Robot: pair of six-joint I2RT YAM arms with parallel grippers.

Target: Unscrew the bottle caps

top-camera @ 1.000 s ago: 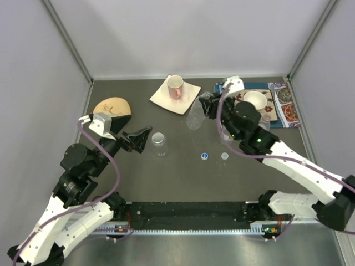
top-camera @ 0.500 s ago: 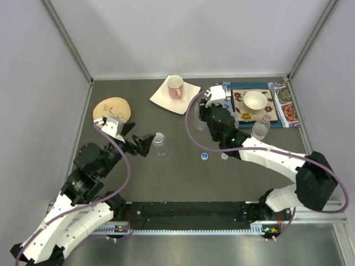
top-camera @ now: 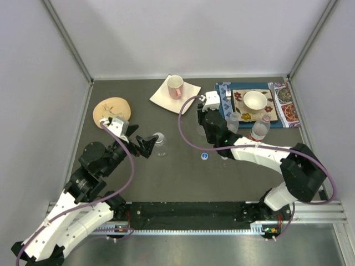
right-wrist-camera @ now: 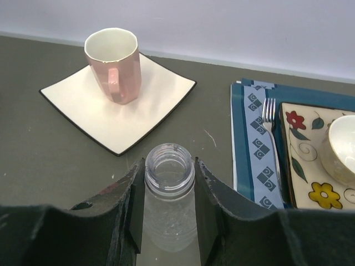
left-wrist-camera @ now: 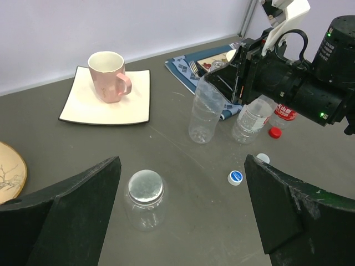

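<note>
On the dark desk (top-camera: 183, 177), right jaws pinch the uncapped slim bottle (right-wrist-camera: 169, 199) upright near the middle; left jaws gape wide, the squat bottle (left-wrist-camera: 145, 205) just ahead, grey cap (left-wrist-camera: 145, 185) on; blue cap (left-wrist-camera: 236, 177) lies loose nearby.

Bottles: four: squat bottle (left-wrist-camera: 145, 211), open bottle (left-wrist-camera: 204, 113), slim bottle (left-wrist-camera: 248, 121), red-labelled bottle (top-camera: 258, 131)
Caps: four: grey cap (left-wrist-camera: 145, 186), blue cap (left-wrist-camera: 236, 177), white cap (left-wrist-camera: 263, 158), red cap (left-wrist-camera: 274, 132)
Mugs: one, pink mug (left-wrist-camera: 109, 75)
Plates: three: square plate (left-wrist-camera: 83, 108) under the mug, tan plate (top-camera: 111, 107) to its left, flowered plate (right-wrist-camera: 302, 144) to its right
Bowls: one, white bowl (top-camera: 255, 100)
Forks: one, fork (right-wrist-camera: 270, 113)
Mats: one, blue mat (right-wrist-camera: 249, 138)
End effectors: two, left end effector (top-camera: 151, 146), right end effector (right-wrist-camera: 169, 183)
</note>
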